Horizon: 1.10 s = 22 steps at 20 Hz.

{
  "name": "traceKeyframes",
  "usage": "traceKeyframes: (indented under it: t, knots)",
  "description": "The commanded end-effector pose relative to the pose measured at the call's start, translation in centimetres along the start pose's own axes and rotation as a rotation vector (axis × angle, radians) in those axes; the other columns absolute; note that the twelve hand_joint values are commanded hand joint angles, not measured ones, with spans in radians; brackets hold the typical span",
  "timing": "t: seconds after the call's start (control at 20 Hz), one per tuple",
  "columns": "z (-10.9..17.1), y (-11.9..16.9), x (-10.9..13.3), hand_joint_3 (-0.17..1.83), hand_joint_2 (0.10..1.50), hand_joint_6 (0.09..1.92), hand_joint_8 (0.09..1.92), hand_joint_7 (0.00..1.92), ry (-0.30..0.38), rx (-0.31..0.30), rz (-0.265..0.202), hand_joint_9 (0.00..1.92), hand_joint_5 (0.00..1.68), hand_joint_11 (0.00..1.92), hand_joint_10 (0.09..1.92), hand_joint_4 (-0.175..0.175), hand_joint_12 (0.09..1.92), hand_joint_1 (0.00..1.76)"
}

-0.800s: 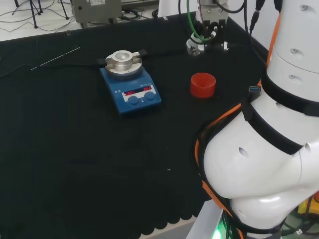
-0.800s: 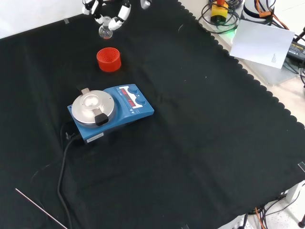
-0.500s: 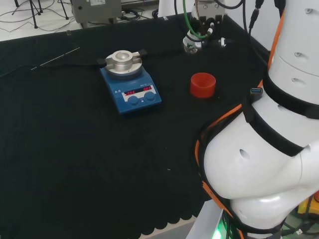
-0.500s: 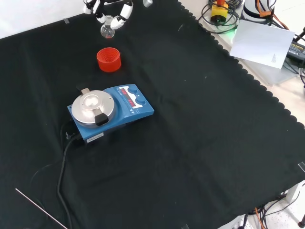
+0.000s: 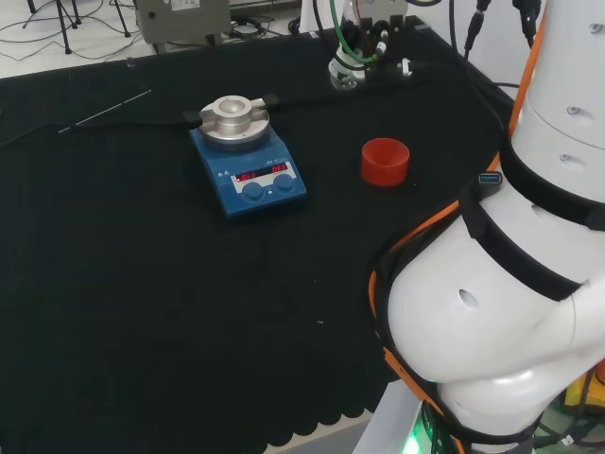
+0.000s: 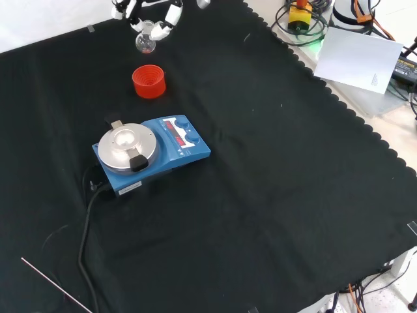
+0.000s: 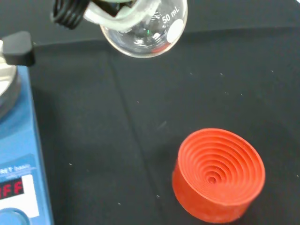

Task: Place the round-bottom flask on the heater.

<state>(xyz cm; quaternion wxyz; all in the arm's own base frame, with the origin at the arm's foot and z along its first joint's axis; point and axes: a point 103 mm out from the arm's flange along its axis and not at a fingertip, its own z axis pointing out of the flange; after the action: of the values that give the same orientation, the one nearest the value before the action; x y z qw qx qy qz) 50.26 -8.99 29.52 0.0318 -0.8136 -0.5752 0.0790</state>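
Gripping the clear glass round-bottom flask [image 6: 144, 43], the hand [image 6: 151, 12] hangs beyond the red ribbed stand [image 6: 148, 81] — well apart from the blue heater [image 6: 151, 155].

The clear round-bottom glass flask [image 7: 145, 33] is glossy, with bright reflections. The red ribbed plastic ring stand [image 7: 218, 174] looks matt. The blue heater [image 6: 151, 154] has a smooth casing and a brushed silver metal top plate [image 6: 125, 145]. The black cloth [image 6: 260, 195] is matt, faintly speckled with lint.
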Motion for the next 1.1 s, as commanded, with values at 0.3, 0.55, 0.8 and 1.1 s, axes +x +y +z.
traceKeyframes:
  t: [0.3,0.55,0.8,1.1]
  knots:
    - [-2.6,1.1,10.0,0.81,0.72,1.20,0.58,0.33,-0.034,0.024,-0.132,0.46,1.00,0.10,0.61,0.175,1.33,1.04]
    - [-3.0,2.2,13.3,0.81,0.72,1.20,0.58,0.34,-0.048,0.035,-0.176,0.46,1.01,0.10,0.61,0.175,1.33,1.04]
    - [-3.1,3.5,15.9,0.81,0.72,1.20,0.58,0.34,-0.061,0.049,-0.215,0.46,1.01,0.10,0.61,0.175,1.33,1.04]
    - [-2.8,4.5,17.8,0.81,0.72,1.20,0.59,0.34,-0.073,0.058,-0.251,0.46,1.01,0.10,0.61,0.175,1.33,1.04]
